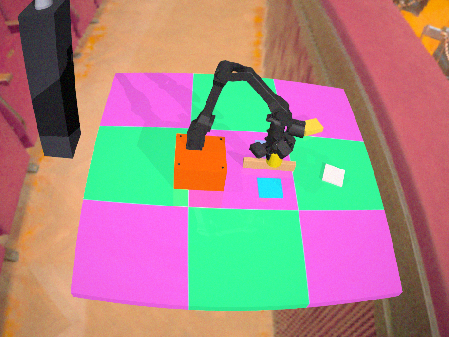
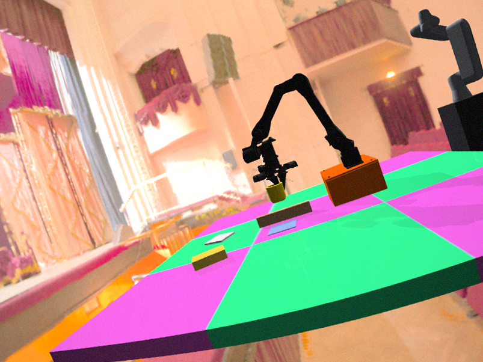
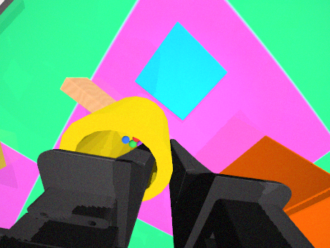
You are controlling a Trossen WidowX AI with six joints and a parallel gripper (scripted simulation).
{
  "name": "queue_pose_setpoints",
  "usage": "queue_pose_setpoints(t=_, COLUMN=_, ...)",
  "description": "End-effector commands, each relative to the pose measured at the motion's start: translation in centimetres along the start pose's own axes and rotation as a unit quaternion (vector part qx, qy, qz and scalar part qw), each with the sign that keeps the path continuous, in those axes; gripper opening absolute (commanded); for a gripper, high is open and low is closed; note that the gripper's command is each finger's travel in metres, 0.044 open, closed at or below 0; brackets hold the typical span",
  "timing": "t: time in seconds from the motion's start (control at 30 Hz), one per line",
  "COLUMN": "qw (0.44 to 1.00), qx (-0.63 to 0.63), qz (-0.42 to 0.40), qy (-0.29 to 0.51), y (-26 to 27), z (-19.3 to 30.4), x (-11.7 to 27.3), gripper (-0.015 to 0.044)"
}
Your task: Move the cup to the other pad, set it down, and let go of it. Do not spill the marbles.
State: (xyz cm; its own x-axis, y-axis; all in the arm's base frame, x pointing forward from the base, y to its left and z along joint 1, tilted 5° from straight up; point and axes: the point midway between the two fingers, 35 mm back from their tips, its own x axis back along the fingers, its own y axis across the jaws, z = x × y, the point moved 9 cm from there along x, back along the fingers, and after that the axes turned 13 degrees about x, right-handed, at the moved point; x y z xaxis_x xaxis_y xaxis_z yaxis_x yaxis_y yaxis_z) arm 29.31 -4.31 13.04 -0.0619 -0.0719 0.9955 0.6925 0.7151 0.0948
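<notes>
Yellow cup [image 3: 118, 132] is hanging above the wooden bar [image 1: 268, 164], clamped by its rim wall in the nearly shut pincer [image 3: 161, 168]; cyan pad [image 1: 270, 187] is lying at twelve o'clock in the wrist view; rigid, light, marbles [image 3: 130, 141] loose, so it is needing level carriage.

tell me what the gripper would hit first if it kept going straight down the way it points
Likely the wooden bar: the gripper, shut on the yellow cup, hangs over it, so the cup's base would touch first. In the wrist view the cyan pad lies just beyond; depth is uncertain.

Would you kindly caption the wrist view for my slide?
Claw grips yellow cup of marbles above wooden bar, near cyan pad.
</notes>
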Motion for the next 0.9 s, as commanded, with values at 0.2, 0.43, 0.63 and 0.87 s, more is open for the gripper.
queue_pose_setpoints(t=0.2, qw=1.000, qx=0.002, qz=0.000, qy=0.002, y=-1.5, z=-1.4, x=0.0, gripper=0.0000)
queue_pose_setpoints(t=0.43, qw=1.000, qx=0.002, qz=0.001, qy=0.001, y=-2.7, z=-2.4, x=0.0, gripper=0.0000)
queue_pose_setpoints(t=0.63, qw=1.000, qx=0.002, qz=0.001, qy=0.001, y=-3.7, z=-3.3, x=0.0, gripper=0.0000)
queue_pose_setpoints(t=0.87, qw=1.000, qx=0.002, qz=0.002, qy=0.000, y=-4.9, z=-4.3, x=0.0, gripper=0.0000)
